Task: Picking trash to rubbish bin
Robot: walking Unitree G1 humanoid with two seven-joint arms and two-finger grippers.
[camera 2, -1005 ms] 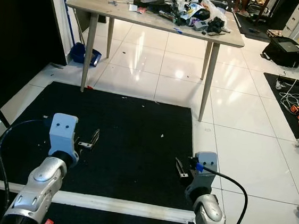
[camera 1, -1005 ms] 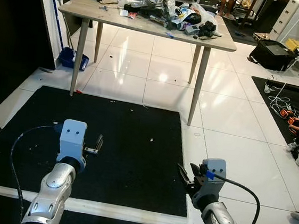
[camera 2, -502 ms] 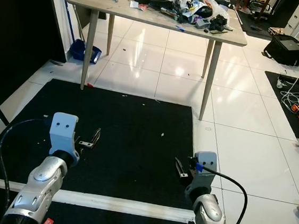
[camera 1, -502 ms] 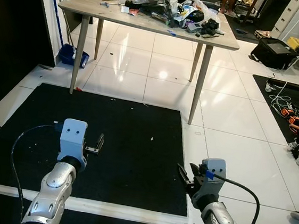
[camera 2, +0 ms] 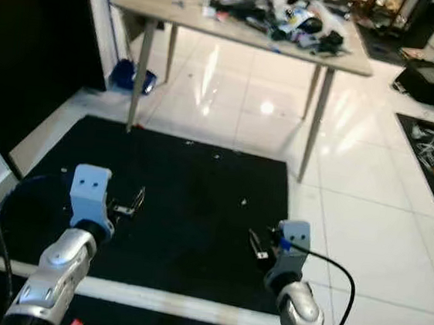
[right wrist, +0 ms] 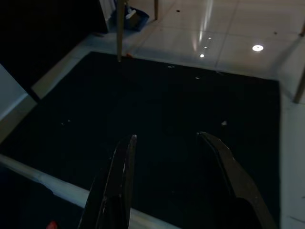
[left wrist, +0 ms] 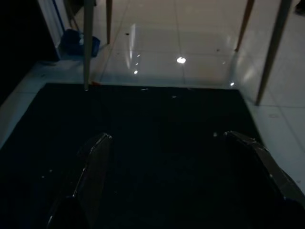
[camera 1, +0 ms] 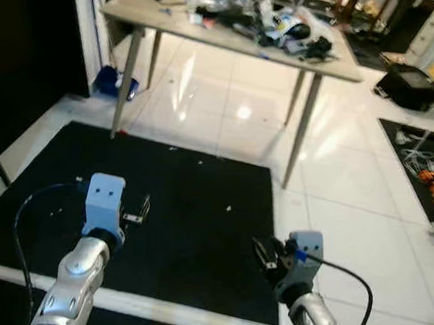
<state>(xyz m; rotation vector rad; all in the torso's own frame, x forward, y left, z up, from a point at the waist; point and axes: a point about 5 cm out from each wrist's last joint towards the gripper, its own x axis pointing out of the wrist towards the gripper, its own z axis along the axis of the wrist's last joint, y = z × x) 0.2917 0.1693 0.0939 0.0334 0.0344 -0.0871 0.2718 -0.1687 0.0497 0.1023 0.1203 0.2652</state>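
Trash bits (camera 1: 228, 207) mid-mat (camera 1: 199, 184), both tools apart.

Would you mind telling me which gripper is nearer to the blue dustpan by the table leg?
The left gripper. It hovers over the black mat on the same side as the blue dustpan; the right gripper is over the mat's opposite edge, farther away.
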